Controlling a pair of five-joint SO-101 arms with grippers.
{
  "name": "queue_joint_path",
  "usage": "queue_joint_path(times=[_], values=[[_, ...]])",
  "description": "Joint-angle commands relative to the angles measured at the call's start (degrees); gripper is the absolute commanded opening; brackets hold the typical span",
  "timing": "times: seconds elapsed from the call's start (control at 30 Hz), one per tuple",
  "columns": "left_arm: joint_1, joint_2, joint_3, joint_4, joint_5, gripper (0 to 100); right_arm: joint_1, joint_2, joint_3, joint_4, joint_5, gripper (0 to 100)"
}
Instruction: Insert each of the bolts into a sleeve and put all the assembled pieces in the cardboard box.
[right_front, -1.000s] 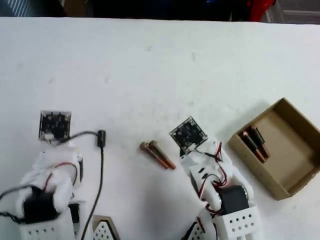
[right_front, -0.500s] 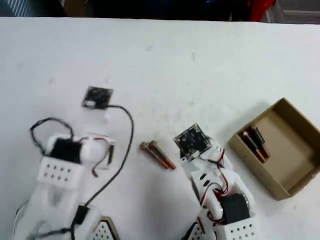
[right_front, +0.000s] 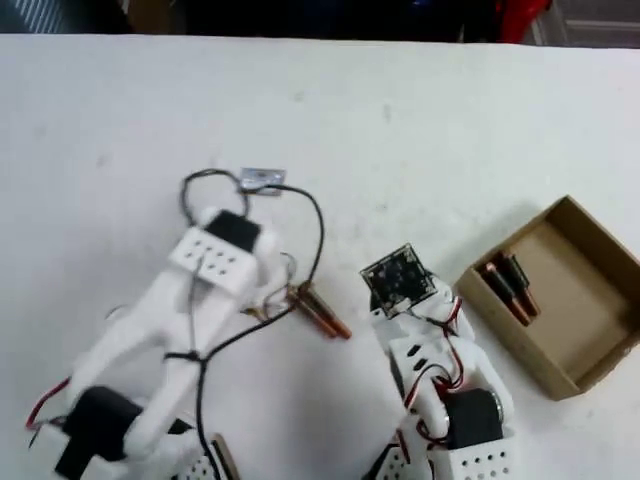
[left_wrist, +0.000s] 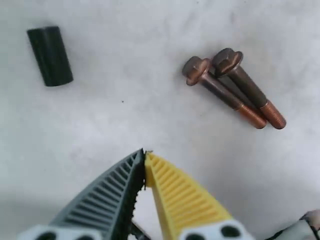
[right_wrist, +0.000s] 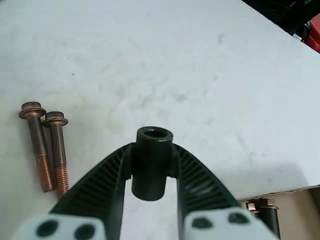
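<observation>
1. We are working at the white table, and the left arm is the big change. Over the past second it has been swinging in from the near left corner, and its wrist is now sitting just beside the bolt heads.
2. The right arm is easing slightly back toward its base, between the bolts and the cardboard box.
3. The box is holding two assembled pieces, unmoved.
4. The left gripper is pinching closed on nothing, near the bolts. The right gripper is clamping a black sleeve, its open bore showing.
5. Two copper bolts are lying side by side, touching, not yet picked up. We are judging that the left arm is lining up to take one for the held sleeve.
6. A second loose sleeve is lying on the table, apart from the bolts — two assemblies are remaining.
</observation>
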Motion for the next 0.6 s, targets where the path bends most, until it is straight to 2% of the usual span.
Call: queue_joint_path(times=[0.0,0.23,0.57], values=[[4.70,6.46,-8.00,-1.32,9.05,2,0.57,-0.22,-0.26,-1.36,-0.62,1.6],[5.67,16.13,-14.86,-1.41,27.78,2,0.57,-0.31,-0.26,-1.36,-0.44,1.6],[5.76,27.21,-21.19,-2.64,28.84,2,0.57,-0.48,-0.26,-1.36,-0.26,1.6]])
